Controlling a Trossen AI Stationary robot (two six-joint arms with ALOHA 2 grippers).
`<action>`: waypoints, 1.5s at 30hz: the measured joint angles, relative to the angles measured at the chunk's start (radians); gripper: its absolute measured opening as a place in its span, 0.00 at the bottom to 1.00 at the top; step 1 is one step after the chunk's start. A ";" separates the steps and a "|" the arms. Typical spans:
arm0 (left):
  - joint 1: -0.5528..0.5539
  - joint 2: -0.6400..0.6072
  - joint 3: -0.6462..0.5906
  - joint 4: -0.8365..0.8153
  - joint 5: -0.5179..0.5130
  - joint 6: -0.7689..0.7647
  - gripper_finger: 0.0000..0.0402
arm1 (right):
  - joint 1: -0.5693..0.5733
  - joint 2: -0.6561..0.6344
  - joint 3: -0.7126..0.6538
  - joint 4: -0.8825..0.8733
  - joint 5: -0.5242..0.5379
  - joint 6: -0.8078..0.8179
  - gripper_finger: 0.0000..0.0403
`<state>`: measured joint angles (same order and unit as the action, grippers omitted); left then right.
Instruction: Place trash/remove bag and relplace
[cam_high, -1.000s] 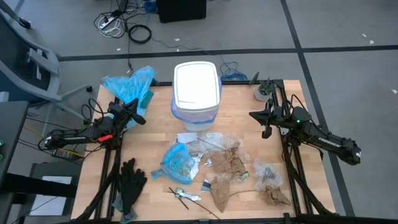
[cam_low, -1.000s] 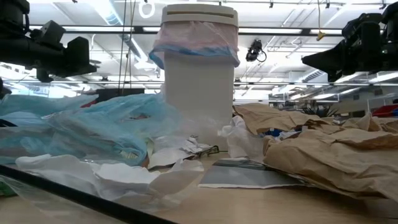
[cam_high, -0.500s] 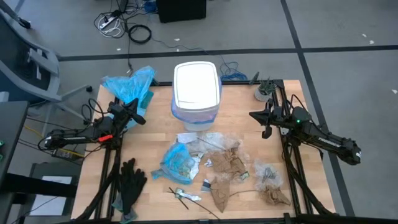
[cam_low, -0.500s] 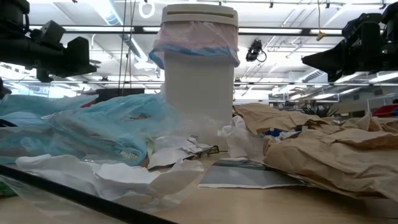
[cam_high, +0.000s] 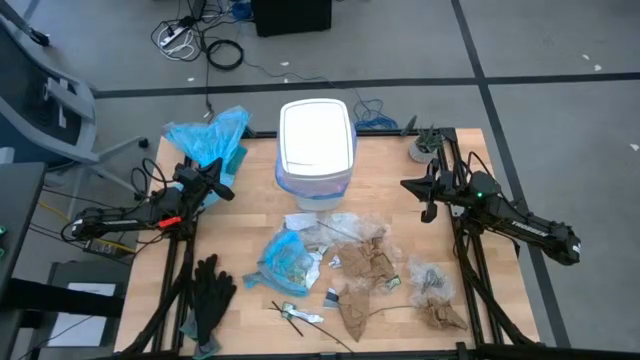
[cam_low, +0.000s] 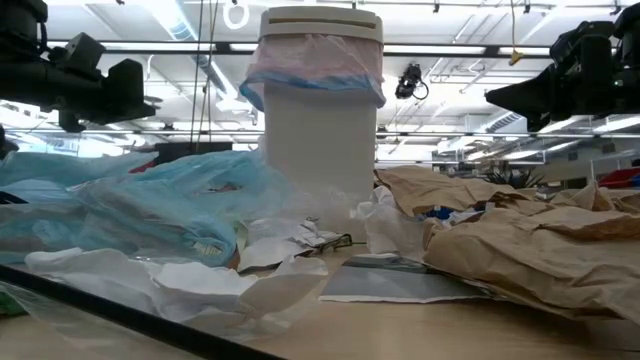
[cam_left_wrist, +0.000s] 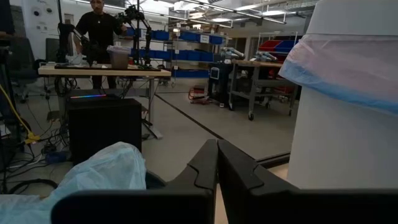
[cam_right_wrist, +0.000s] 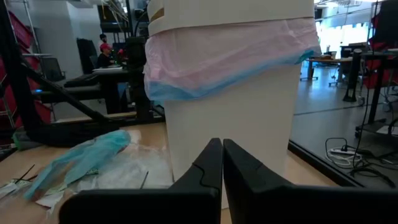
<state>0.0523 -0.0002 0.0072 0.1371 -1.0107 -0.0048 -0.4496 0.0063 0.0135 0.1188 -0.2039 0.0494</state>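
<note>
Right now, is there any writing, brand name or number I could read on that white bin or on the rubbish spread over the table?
None can be read.
White bin: plain lid and walls, no label showing.
Pink bag around its rim: no print visible.
Printed scraps among the trash: any print is too small to read.
Brown paper pieces: no lettering visible.

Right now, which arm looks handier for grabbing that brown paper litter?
Probably the right gripper: the brown paper pieces lie on its side, while the left gripper waits by the opposite edge.
</note>
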 joint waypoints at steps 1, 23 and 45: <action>0.000 0.000 0.000 0.000 0.000 0.000 0.05 | 0.000 0.000 0.000 0.000 0.000 0.000 0.01; 0.000 0.000 0.000 0.000 0.000 0.000 0.05 | 0.008 0.091 0.212 -0.077 0.071 0.280 0.00; 0.000 0.000 0.000 0.000 0.000 0.000 0.05 | 0.126 0.902 1.077 -0.388 0.088 0.086 0.00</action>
<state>0.0523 -0.0002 0.0073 0.1368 -1.0108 -0.0048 -0.3237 0.9081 1.0901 -0.2693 -0.1155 0.1358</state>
